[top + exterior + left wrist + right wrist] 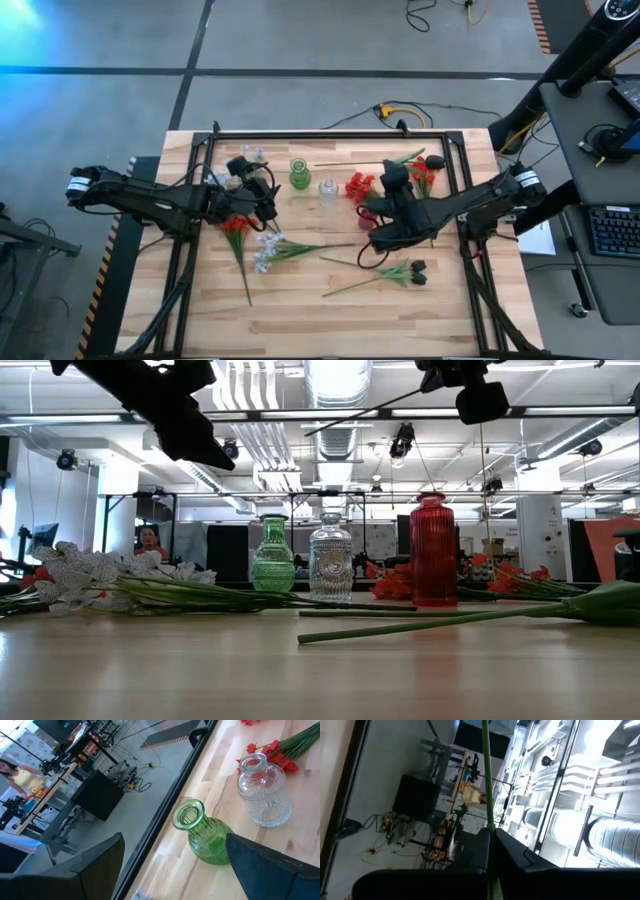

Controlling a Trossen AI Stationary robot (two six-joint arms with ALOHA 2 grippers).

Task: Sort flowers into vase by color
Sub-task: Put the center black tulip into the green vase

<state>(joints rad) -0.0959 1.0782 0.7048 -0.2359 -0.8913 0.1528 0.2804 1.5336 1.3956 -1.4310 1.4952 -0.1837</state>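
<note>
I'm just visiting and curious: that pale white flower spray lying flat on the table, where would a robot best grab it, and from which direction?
Probably on the bare green stem, from straight above. The pale white spray lies flat on the table, its blossoms bunched at the left end, and the slim stem stretching right looks free of other flowers there. The open left gripper hovers nearby.

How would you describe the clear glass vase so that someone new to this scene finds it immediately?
Look at the wooden table, toward its far edge, where three small vases stand in a row. The clear ribbed glass vase is the middle one, between the green glass vase and the taller red glass vase. It alone is colourless.
</note>
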